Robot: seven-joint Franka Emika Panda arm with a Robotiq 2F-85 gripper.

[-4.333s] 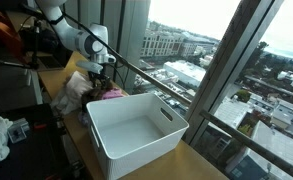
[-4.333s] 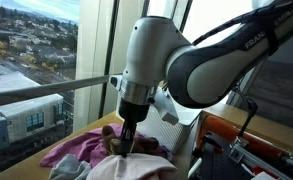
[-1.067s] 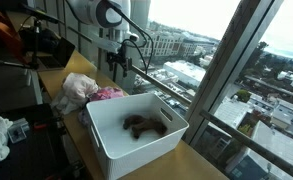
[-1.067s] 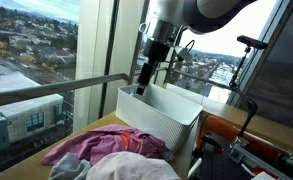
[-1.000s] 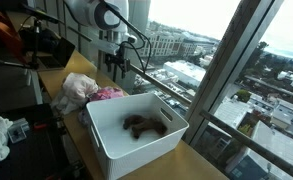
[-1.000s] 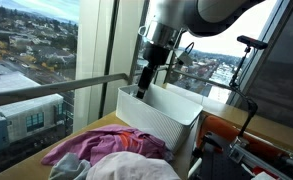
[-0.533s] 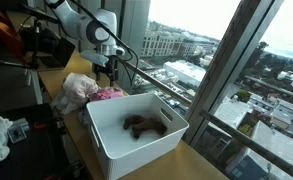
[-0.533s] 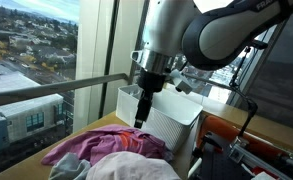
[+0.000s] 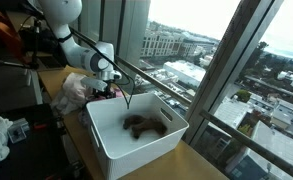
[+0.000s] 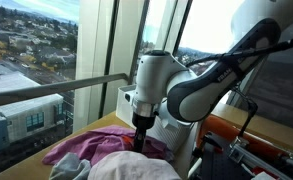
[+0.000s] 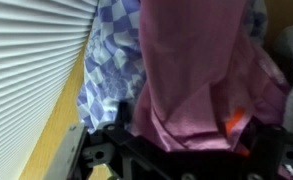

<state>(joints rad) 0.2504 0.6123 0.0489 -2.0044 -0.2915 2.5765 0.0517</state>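
Crumpled pink fabric garment (image 11: 201, 70) lay heaped just beside the white plastic bin (image 9: 126, 155). It looked soft, light and limp, so a raised fold seemed best for pinching. The gripper (image 10: 139, 143) pressed down onto it, fingers spread apart.

Pink garment (image 11: 201, 70): we read this as soft woven cloth, matt and creased.
Checked cloth (image 11: 108, 60): blue-and-white fabric, matt, with a fine weave.
Bin (image 9: 146, 148): white plastic, smooth, with a slight sheen. Its outer wall is finely ribbed in the wrist view.
Brown item (image 9: 144, 124): we take it for soft, matt cloth. Its texture is too small to tell.
Gripper (image 10: 140, 142): black and matt. We cannot tell whether it is plastic or metal.
Arm shell (image 10: 181, 90): white, smooth, glossy plastic.
Table top (image 11: 56, 135): pale wood, smooth.
Window rail (image 10: 46, 90): grey metal, smooth.
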